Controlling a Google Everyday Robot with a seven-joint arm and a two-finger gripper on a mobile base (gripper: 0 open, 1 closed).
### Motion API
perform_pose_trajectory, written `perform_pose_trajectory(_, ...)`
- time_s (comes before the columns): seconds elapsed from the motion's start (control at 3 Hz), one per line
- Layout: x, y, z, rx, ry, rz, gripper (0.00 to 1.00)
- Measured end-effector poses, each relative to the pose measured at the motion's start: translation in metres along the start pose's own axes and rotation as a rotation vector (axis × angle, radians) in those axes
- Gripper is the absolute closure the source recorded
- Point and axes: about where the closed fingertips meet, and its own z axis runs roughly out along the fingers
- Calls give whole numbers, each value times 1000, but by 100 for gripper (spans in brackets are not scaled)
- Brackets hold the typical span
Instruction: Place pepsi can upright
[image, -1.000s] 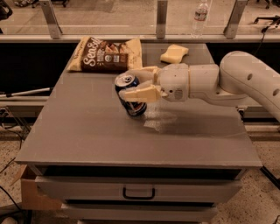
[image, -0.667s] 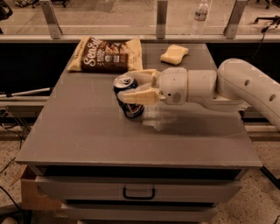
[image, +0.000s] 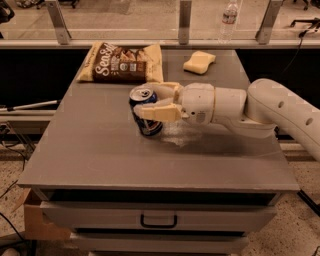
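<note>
The robot's white arm comes in from the right edge and reaches leftward, low and nearly level. Its thick round wrist ends in the gripper, which points left over the middle of the table. The two cream-coloured fingers lie one nearer the camera and one farther back. They are clamped on opposite sides of the pepsi can, around its upper part.

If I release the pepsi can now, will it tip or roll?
The pepsi can leans slightly in the gripper mid-table, but it probably won't tip on release. Flat base: once let go, it would probably stay standing on the flat table.
</note>
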Motion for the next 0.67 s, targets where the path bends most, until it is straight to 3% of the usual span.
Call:
perform_pose_trajectory(0.33,1,1,0,1,-19,2,84)
perform_pose_trajectory(0.67,5,1,1,-2,-25,7,62)
